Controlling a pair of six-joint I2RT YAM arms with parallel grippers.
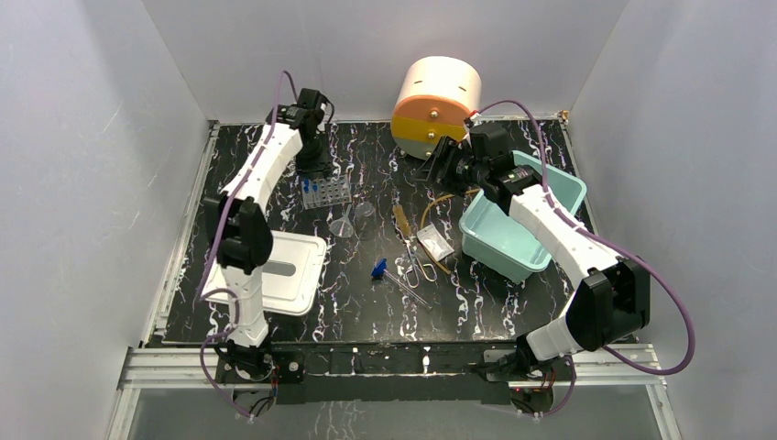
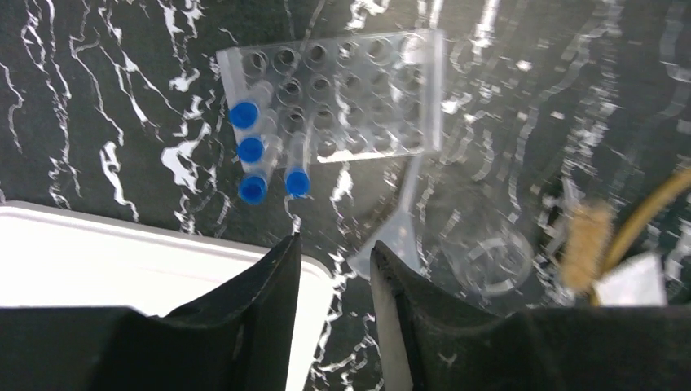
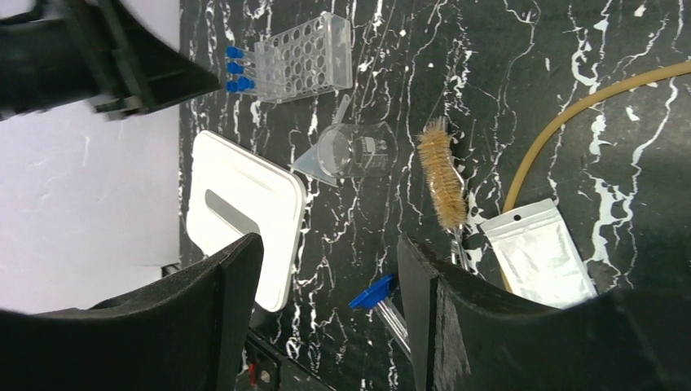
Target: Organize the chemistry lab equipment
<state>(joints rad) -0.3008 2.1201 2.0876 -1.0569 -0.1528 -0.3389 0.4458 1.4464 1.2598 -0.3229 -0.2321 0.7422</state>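
A clear grid rack (image 1: 327,191) holding several blue-capped tubes (image 2: 253,151) stands at the back left. A clear funnel (image 1: 344,225) and a small clear beaker (image 1: 365,211) lie beside it. The tan-bristled brush (image 1: 401,221), small clear bag (image 1: 435,243), metal scissors (image 1: 420,267) and tan tubing (image 3: 587,106) lie mid-table. A loose blue-capped tube (image 1: 380,269) lies nearer the front. My left gripper (image 1: 316,169) hovers behind the rack, open and empty (image 2: 334,252). My right gripper (image 1: 432,170) hangs over the back centre, open and empty (image 3: 326,257).
A cream-and-orange round drawer unit (image 1: 438,105) stands at the back centre. A teal bin (image 1: 541,197) sits on the right under my right arm. A white flat lid (image 1: 279,270) lies front left. White walls enclose the black marbled table.
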